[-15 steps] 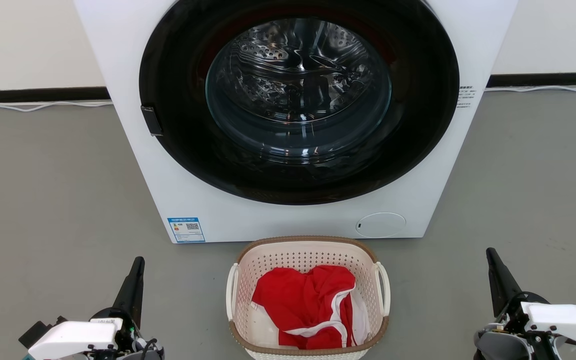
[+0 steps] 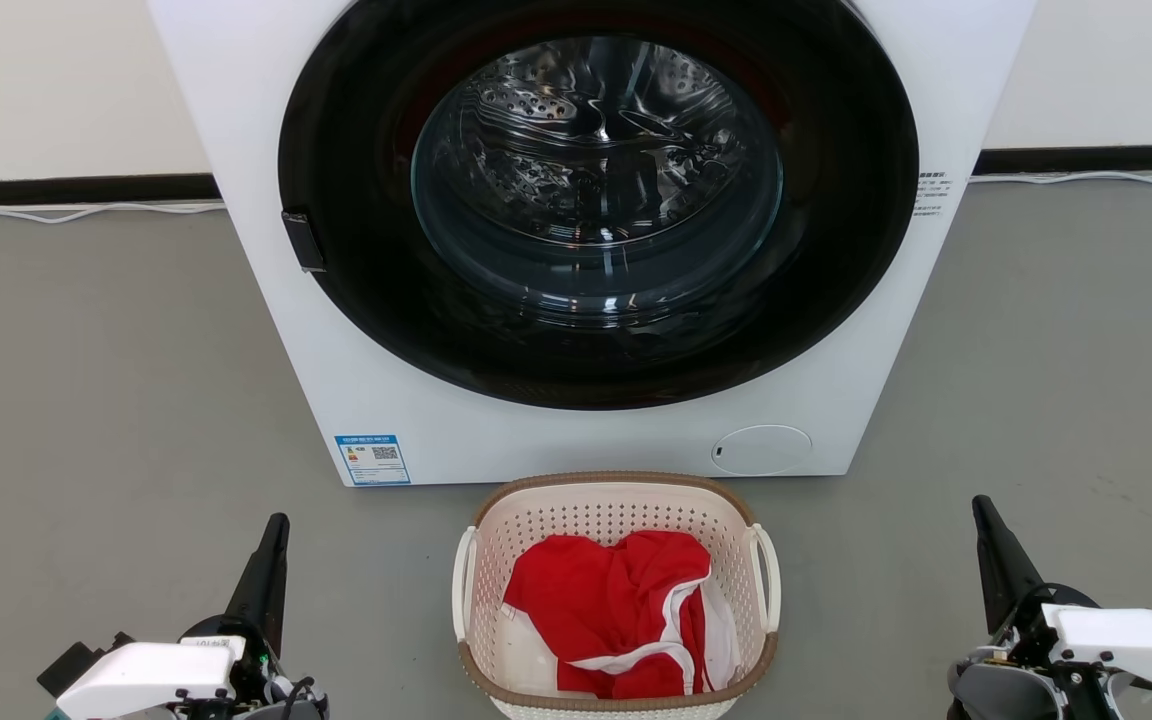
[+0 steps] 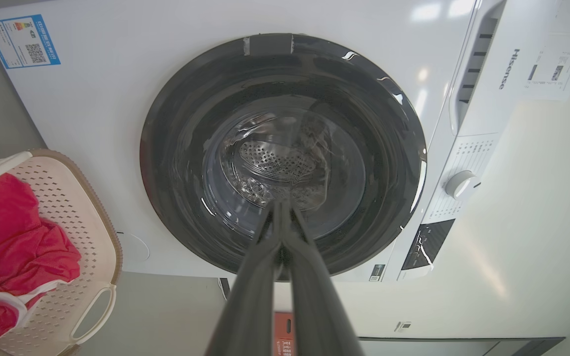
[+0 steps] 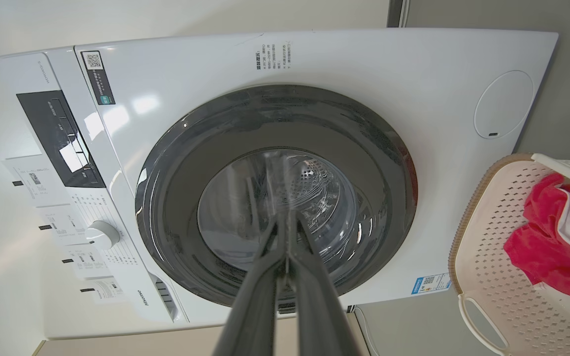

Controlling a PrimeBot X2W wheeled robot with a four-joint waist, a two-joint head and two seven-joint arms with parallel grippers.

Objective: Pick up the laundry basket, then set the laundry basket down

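Observation:
The laundry basket [image 2: 608, 518] stands on the grey floor just in front of the washing machine, cream-white with a brown rim and white side handles. A red and white garment [image 2: 616, 612] lies inside it. My left gripper [image 2: 278, 528] is shut and empty, well to the basket's left, fingers pointing at the machine. My right gripper [image 2: 982, 510] is shut and empty, well to the basket's right. The left wrist view has the basket [image 3: 84, 222] at its left edge beyond the closed left gripper [image 3: 281, 205]. In the right wrist view the basket [image 4: 493, 237] sits right of the closed right gripper [image 4: 287, 215].
A white front-loading washing machine [image 2: 356, 380] with a closed dark round door [image 2: 596, 200] rises directly behind the basket. White cables [image 2: 76, 212] run along the wall base. Bare grey floor [image 2: 106, 400] lies to either side of the basket.

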